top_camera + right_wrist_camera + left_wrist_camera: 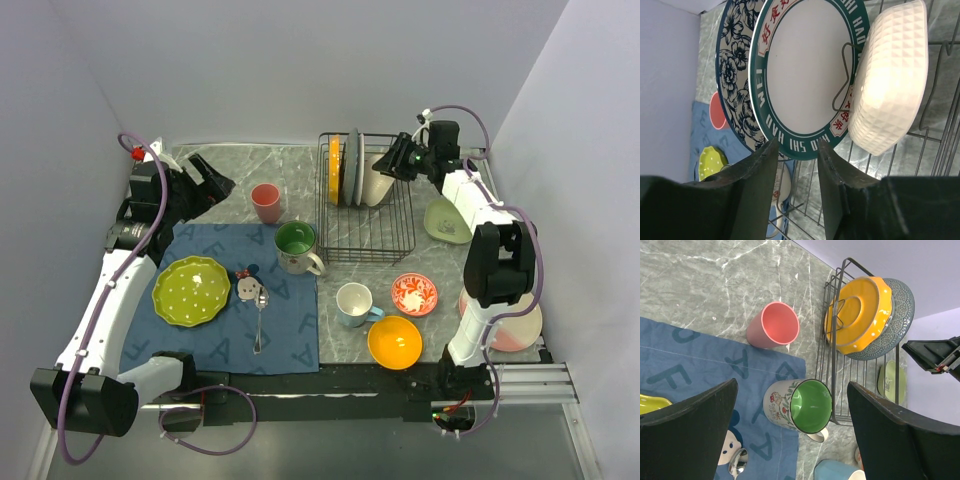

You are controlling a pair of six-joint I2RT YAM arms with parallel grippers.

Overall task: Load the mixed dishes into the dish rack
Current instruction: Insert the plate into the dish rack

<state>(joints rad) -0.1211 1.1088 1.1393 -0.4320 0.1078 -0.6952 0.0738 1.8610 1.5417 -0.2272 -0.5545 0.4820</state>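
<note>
Directions: clock face on the top view, 12 o'clock is the far side from the arm bases.
Dish rack (370, 215): stands on the desk (240, 165) at about 1 o'clock; its near half carries nothing.
Dishes in the rack: an orange plate (334, 170) and a grey plate (900, 315) stand on edge side by side at the rack's 11 o'clock end. Next come a green-rimmed plate (805, 70) with a white centre and a cream bowl (890, 80), which leans on a wire divider.
Right end effector (388, 163): over the 12 o'clock end of the rack. Its fingers (755, 170) stand a little apart, with nothing between them.
Left end effector (215, 178): released, jaws spread wide with nothing between them; it hangs over the desk at 10 o'clock.
Pink cup (266, 203): upright on the bare desk, at 9 o'clock of the rack.
Green-lined mug (296, 246): on the 1 o'clock corner of the blue cloth mat (290, 330), just beside the rack.
Lime-green plate (191, 291): flat on the mat, at 8 o'clock.
Spoon (259, 320): on the mat, at 3 o'clock of the lime-green plate.
Light blue mug (353, 304), red-patterned dish (414, 294), orange bowl (394, 341): grouped on the desk at 6 o'clock of the rack.
Green bowl (445, 220): at 3 o'clock of the rack.
Pink plate (520, 325): at 4 o'clock, partly hidden by the right arm.
</note>
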